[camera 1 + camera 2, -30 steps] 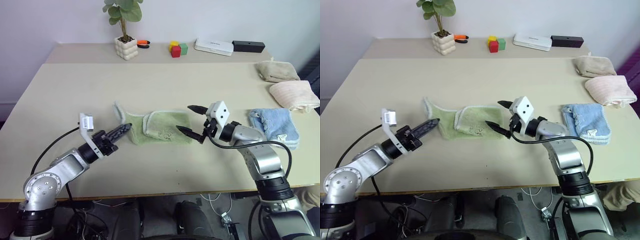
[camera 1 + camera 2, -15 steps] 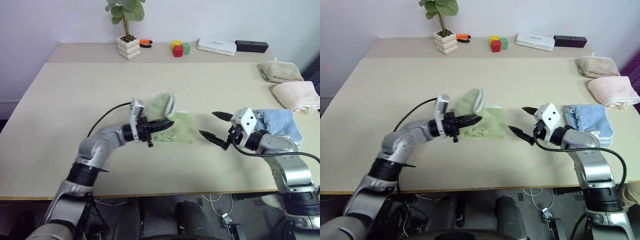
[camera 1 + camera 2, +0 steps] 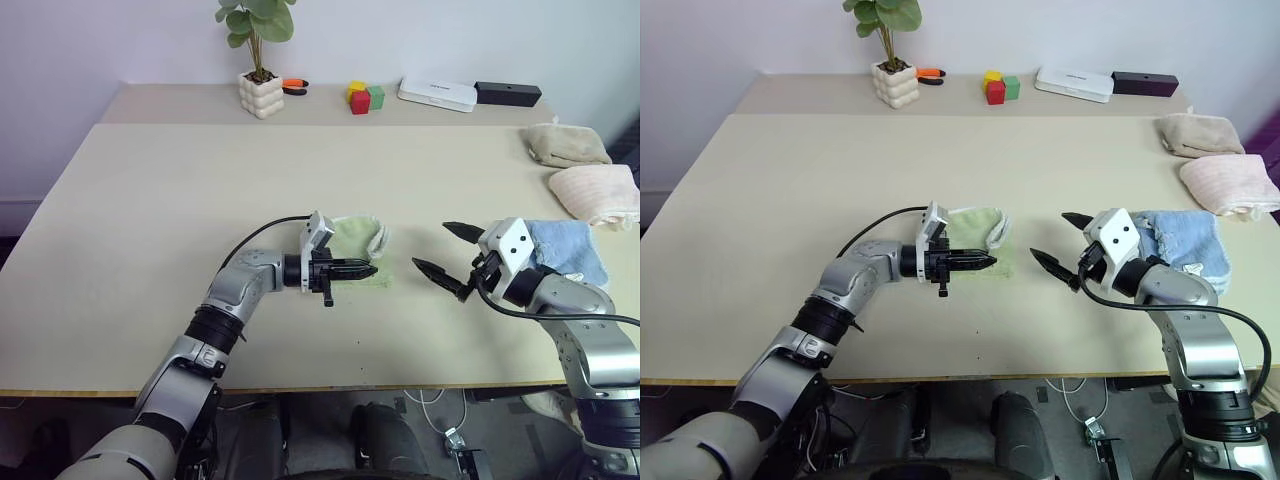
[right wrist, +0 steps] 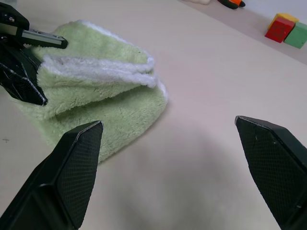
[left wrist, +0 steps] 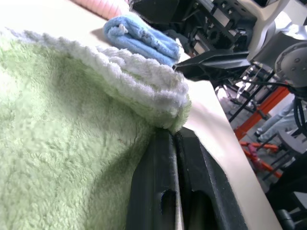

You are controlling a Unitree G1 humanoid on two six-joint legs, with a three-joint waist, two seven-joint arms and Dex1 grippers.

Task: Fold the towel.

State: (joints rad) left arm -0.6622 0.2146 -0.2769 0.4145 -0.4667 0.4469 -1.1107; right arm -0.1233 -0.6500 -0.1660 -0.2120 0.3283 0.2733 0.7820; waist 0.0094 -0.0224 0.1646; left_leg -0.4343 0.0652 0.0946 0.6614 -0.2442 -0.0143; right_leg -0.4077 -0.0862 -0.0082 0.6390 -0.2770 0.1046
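the towel (image 3: pixel 358 240) lies near the middle of the table (image 3: pixel 150 190), folded over on itself into a small green bundle; the left gripper (image 3: pixel 362 270) lies across its near edge, so that edge is covered in the head views; a folded upper layer with whitish edging curls up toward three o'clock; the small dark mark shows on the table, nearer than the towel; in the left wrist view the towel (image 5: pixel 62 143) takes most of the picture, its edging (image 5: pixel 144 86) draped over the tips of the two black fingers (image 5: pixel 158 182), which stand almost together with a thin slit between them; whether a layer of cloth is caught in that slit cannot be told, because the pile hides the tips; the right wrist view shows the bundle (image 4: pixel 100 100) from the other side, two or three layers stacked, with the left gripper (image 4: pixel 29 57) at its edge.

at three o'clock from the towel, apart from it, the right gripper (image 3: pixel 441 250) hangs above bare table with its fingers spread wide and nothing between them; just past it lies a light blue towel (image 3: pixel 565 248), partly hidden behind the right wrist; farther toward one o'clock rest a pink towel (image 3: pixel 590 192), cut off at the picture's edge, and a beige towel (image 3: pixel 565 143).

at twelve o'clock, along the far side, stand a potted plant (image 3: pixel 255 70), an orange tool (image 3: pixel 294 86), coloured blocks (image 3: pixel 362 97), a white box (image 3: pixel 438 94) and a black box (image 3: pixel 508 94); the left wrist view alone shows orange-and-black frames (image 5: pixel 254 110) beyond the table edge, blurred.
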